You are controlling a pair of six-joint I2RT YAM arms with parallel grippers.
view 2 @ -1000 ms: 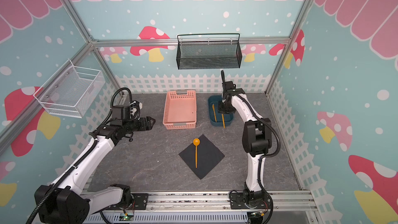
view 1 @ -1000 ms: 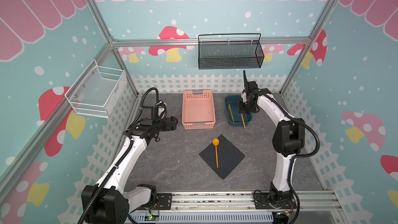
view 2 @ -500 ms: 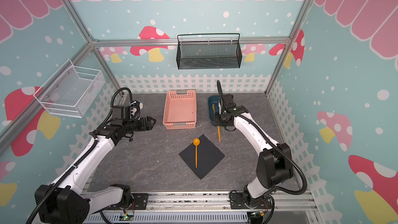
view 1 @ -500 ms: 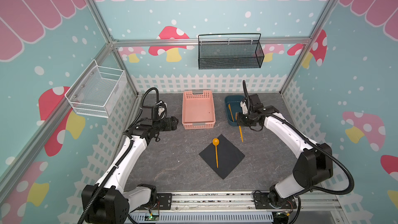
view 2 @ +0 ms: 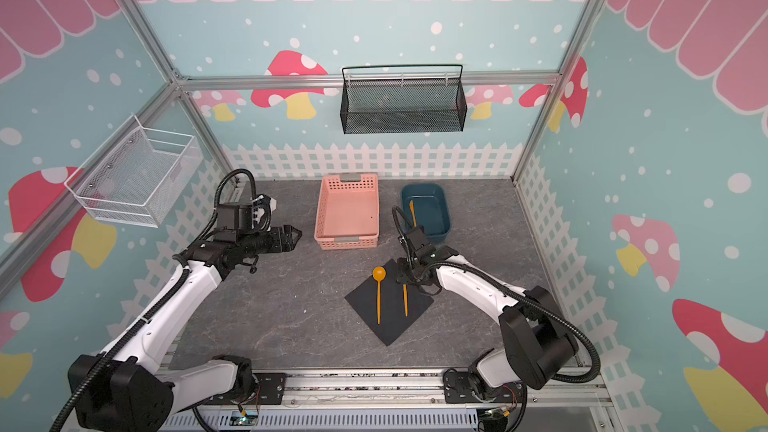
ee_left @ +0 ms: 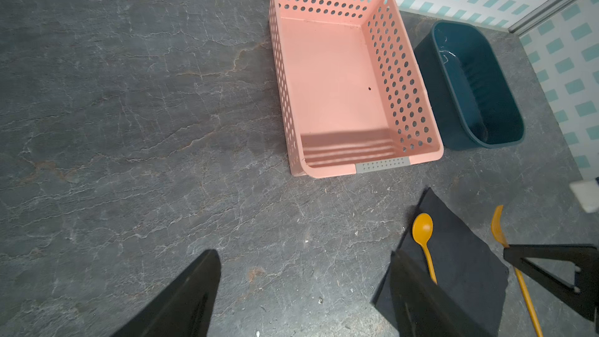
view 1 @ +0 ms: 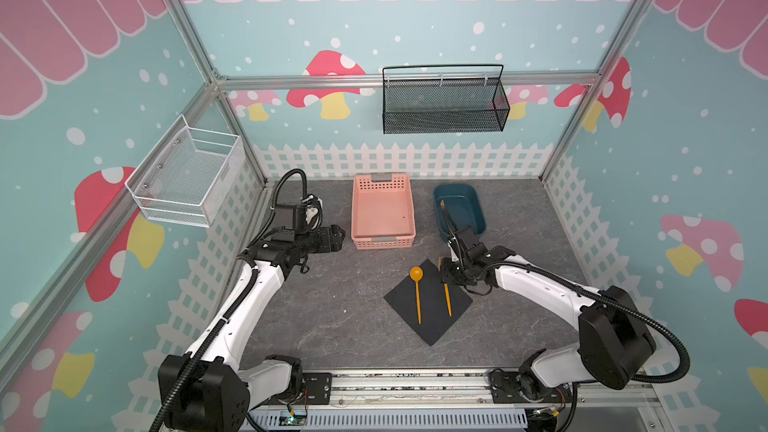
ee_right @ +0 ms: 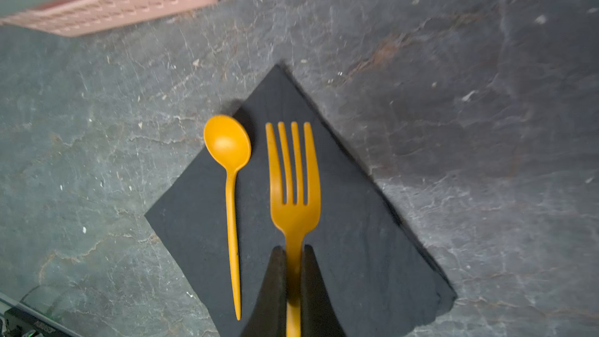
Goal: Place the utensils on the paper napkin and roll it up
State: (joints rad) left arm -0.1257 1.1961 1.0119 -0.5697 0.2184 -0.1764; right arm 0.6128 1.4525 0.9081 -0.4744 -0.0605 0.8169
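Note:
The black paper napkin (view 1: 432,326) (ee_right: 356,238) lies like a diamond on the grey floor. An orange spoon (view 1: 417,292) (ee_right: 228,150) rests on its left half. My right gripper (view 1: 444,280) (ee_right: 294,249) is shut on the neck of an orange fork (view 2: 405,303) (ee_right: 293,189), holding it over the napkin beside the spoon, tines toward the back. Whether the fork touches the paper is unclear. A third thin orange utensil (view 2: 411,211) lies in the dark blue tub (view 1: 478,205). My left gripper (view 1: 338,236) (ee_left: 303,254) hovers open and empty left of the pink basket.
The pink basket (view 1: 382,243) (ee_left: 398,76) stands empty behind the napkin, with the blue tub (ee_left: 431,69) to its right. A black mesh basket (view 1: 444,114) hangs on the back wall and a white wire basket (view 1: 187,176) on the left wall.
The right arm has carried the fork from the blue tub forward and down to the napkin, beside the spoon. The left arm has stayed put.

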